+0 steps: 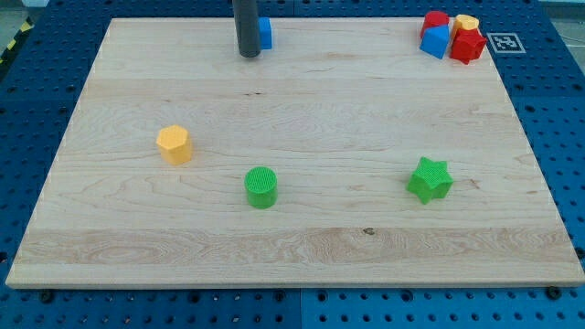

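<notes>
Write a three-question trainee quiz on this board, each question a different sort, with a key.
1. True or false: my tip is right beside the blue block.
2. Which shape is the green block nearest the view's right? A) cylinder B) star C) cube
3. Fill in: the orange hexagonal block lies to the view's ____ of the green cylinder.

Key: 1 true; 2 B, the green star; 3 left.

All we can see of our body is one straight rod (248,23) — dark grey, round in section, smooth and plain, with a faint lighter sheen down its side. It ends bluntly at my tip (249,55) — flat-cut, no markings, screws or cables visible.
</notes>
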{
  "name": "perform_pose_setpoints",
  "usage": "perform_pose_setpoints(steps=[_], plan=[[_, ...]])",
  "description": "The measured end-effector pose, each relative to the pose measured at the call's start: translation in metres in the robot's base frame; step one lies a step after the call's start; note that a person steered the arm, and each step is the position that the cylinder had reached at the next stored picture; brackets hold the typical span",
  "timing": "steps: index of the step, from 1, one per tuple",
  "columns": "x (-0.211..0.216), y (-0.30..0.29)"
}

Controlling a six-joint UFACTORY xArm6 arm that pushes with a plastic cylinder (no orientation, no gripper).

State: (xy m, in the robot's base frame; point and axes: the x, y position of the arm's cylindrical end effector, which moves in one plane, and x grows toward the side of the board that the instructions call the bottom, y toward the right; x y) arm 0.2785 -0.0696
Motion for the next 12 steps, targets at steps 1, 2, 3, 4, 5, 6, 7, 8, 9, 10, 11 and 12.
perform_pose_setpoints(steps=[1, 2, 3, 4, 5, 6, 7, 8, 9, 10, 11, 12], plan=[[0.036, 0.000], [0.064, 0.000], [0.079, 0.000], [0.102, 0.000], [0.119, 0.000], [0.140, 0.000], [0.166, 0.000], [0.166, 0.000], [0.187, 0.000], [0.219, 0.000], [0.232, 0.018], [0.231, 0.039]])
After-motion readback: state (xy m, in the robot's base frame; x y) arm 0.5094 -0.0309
